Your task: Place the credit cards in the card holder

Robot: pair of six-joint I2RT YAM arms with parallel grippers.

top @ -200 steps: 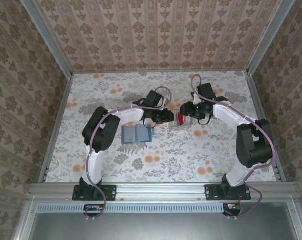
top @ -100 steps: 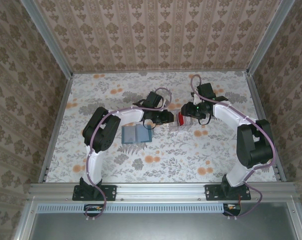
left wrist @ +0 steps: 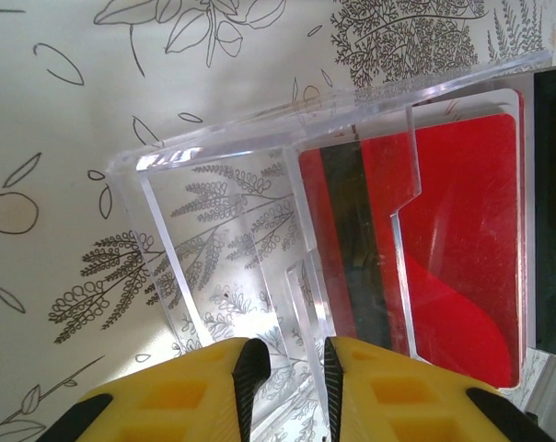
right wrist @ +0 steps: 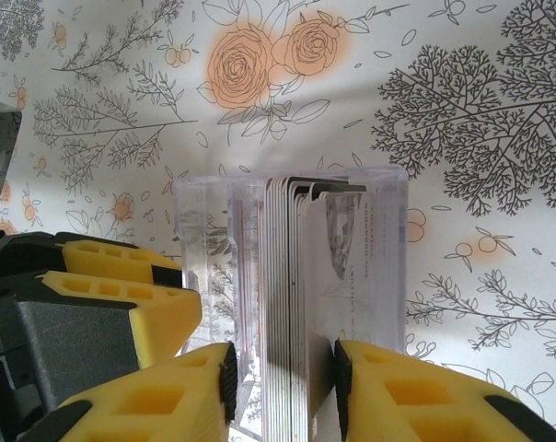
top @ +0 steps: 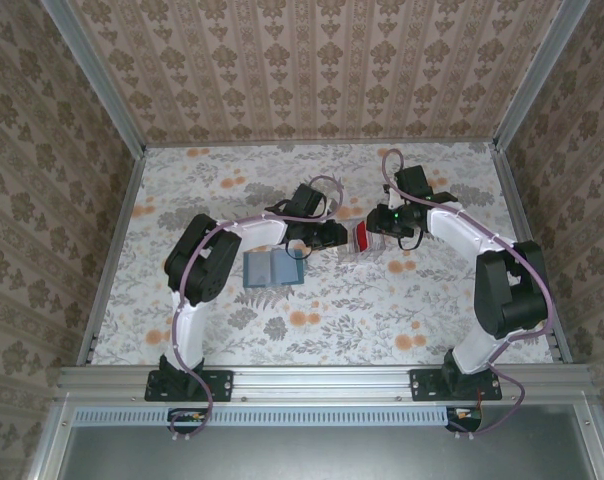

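step in hand: drawing cards out of the clear tray (left wrist: 214, 161). none appears to be in the card holder (top: 274, 268) yet, so the task is judged to be at an early stage.

left gripper (left wrist: 289, 364): jaws narrow, pinched on an upright inner wall of the clear tray, apparently steadying it on the counter (top: 332, 320).

right gripper (right wrist: 285, 373): jaws set either side of the stack of pale cards (right wrist: 301, 267), which stand on edge in the tray. one pad lies against the outermost card. on the other side, clear plastic seems to lie between pad and stack. whether the grip is firm cannot be told.

red card (left wrist: 462, 230): upright in the tray, face toward the left wrist camera, dark stripe showing, partly behind a notched clear panel.

card holder: lies open and flat on the counter, two panels up, near the tray on the left arm's side and apart from it. no card is seen on it, though it is small in the top view.

next move, as judged: the right jaws need a hold on one card or a few, not on the whole stack with the tray wall. then a straight lift clear of the tray while the left holds it down, and a carry across to the open holder. risks: several cards lifting together, or the tray tipping.
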